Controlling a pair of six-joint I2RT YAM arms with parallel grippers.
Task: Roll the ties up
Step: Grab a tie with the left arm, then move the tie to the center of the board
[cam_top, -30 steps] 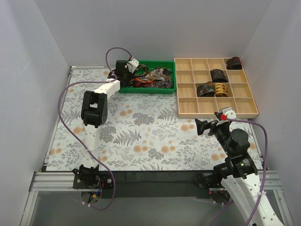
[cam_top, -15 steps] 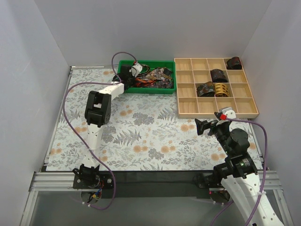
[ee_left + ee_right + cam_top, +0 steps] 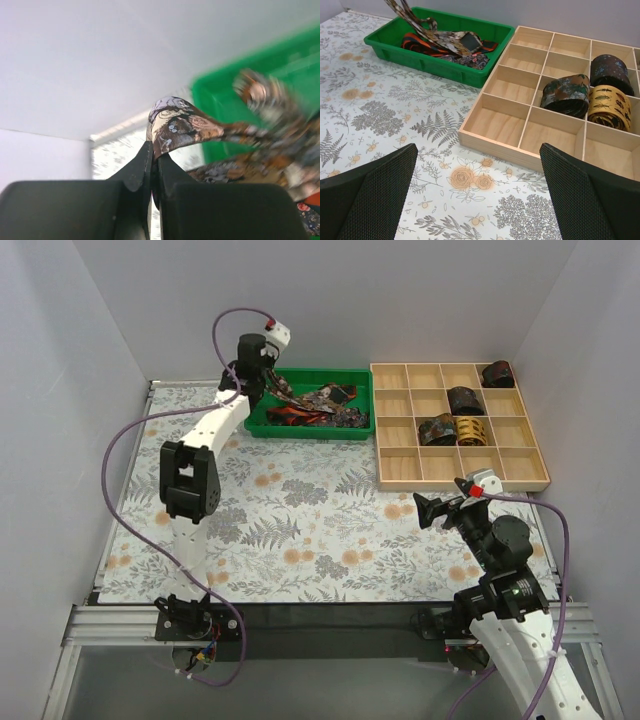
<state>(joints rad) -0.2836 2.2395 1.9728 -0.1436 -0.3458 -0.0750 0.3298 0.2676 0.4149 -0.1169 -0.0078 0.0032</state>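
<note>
My left gripper (image 3: 270,373) is raised over the left end of the green tray (image 3: 310,431) and is shut on a dark brown-gold mottled tie (image 3: 182,122). The tie (image 3: 287,393) trails down from the jaws into the pile of loose ties (image 3: 325,405) in the tray. From the right wrist view the lifted tie (image 3: 402,12) rises out of the tray (image 3: 435,65) past the top edge. The left gripper (image 3: 152,150) pinches the fabric at its tips. My right gripper (image 3: 428,510) hovers open over the floral cover, near the wooden box (image 3: 400,455), its jaws (image 3: 479,155) wide apart and holding nothing.
The wooden divided box (image 3: 520,150) holds several rolled ties: a dark one (image 3: 497,373), another dark one (image 3: 465,399), a mottled one (image 3: 566,94) and a gold one (image 3: 609,106). Purple cables (image 3: 125,440) loop off both arms. White walls enclose the table.
The left gripper closed on a tie in the tray and lifted up and back, drawing the tie out of the pile. The right arm has stayed still.
</note>
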